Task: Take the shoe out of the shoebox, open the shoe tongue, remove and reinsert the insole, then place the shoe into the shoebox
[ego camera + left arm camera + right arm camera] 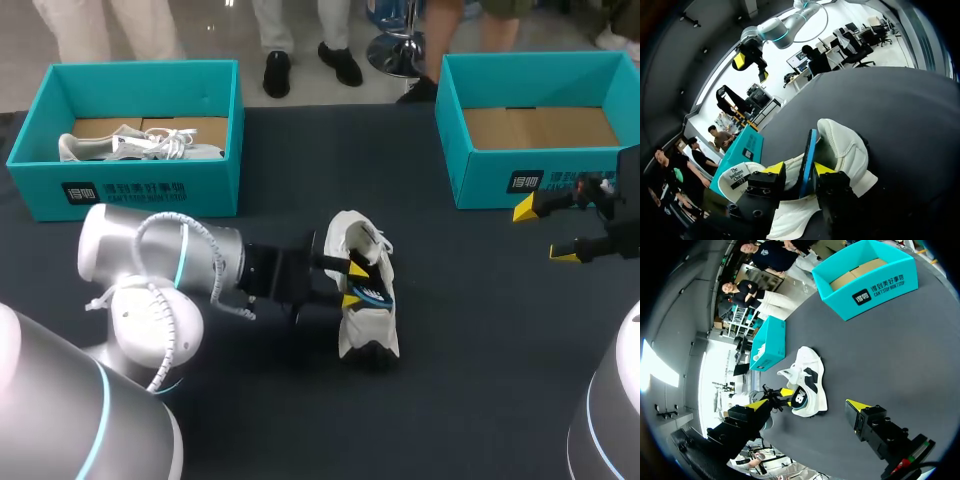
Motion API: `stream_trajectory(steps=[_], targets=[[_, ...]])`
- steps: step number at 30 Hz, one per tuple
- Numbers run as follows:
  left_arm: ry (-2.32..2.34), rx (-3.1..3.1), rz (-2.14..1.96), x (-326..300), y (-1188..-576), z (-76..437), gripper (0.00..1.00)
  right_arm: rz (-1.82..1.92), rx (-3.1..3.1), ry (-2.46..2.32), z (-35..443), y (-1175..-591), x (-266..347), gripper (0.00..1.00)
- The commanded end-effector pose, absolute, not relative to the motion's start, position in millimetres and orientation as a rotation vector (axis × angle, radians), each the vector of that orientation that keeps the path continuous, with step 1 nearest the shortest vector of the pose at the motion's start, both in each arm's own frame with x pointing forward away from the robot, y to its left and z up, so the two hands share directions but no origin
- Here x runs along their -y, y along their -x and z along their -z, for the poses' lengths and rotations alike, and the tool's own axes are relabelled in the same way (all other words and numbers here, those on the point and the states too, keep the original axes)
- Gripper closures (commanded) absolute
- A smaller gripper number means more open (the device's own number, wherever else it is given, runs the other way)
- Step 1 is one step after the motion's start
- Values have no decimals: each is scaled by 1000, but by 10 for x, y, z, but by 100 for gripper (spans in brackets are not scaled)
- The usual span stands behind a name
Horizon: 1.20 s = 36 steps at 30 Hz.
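so the left gripper [799, 169] has its fingers close together, pinching the blue insole [807, 150], which stands on edge and pokes up out of the white shoe [845, 147]. The shoe sits about mid-tabletop [480, 350], well away from both boxes, and the left arm comes in low across from the left edge to reach it.

The right gripper [545, 232] is over by the right edge with its fingers [857, 405] spread wide and nothing in them. It hangs just in front of the teal shoebox [500, 180] at the far right corner, which only shows its cardboard floor.

There's another teal shoebox [150, 190] at the far left corner, with a pale second shoe [140, 145] lying inside.
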<state>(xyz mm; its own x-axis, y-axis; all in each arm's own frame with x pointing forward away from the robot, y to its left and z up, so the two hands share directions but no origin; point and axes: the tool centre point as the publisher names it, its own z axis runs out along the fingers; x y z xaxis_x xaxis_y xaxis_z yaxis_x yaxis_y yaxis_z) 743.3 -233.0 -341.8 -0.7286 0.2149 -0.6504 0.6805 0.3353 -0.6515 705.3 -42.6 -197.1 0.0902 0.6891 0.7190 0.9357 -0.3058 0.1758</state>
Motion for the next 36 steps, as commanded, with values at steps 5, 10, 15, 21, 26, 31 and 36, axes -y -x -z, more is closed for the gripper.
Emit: stream_trajectory(steps=[5, 10, 15, 21, 26, 31, 36], targets=[[-806, -2144, 1397, 2230, -7283, 3363, 77, 1047, 1607, 2049, 1971, -7044, 425, 0], [-817, -2161, 1395, 2274, -7269, 3433, 100, 1047, 1607, 2049, 1971, -7044, 425, 0], [-828, -2167, 1391, 2337, -7299, 3457, 100, 1047, 1607, 2049, 1971, -7044, 425, 0], [-837, -2171, 1364, 2387, -7383, 3507, 100, 1047, 1607, 2049, 1971, -7044, 425, 0], [-837, -2180, 1351, 2371, -7413, 3533, 100, 1047, 1607, 2049, 1971, -7044, 425, 0], [-842, -2181, 1349, 2322, -7376, 3507, 100, 1047, 1607, 2049, 1971, -7044, 425, 0], [-848, -2175, 1357, 2273, -7313, 3465, 71, 1047, 1607, 2049, 1971, -7044, 425, 0]])
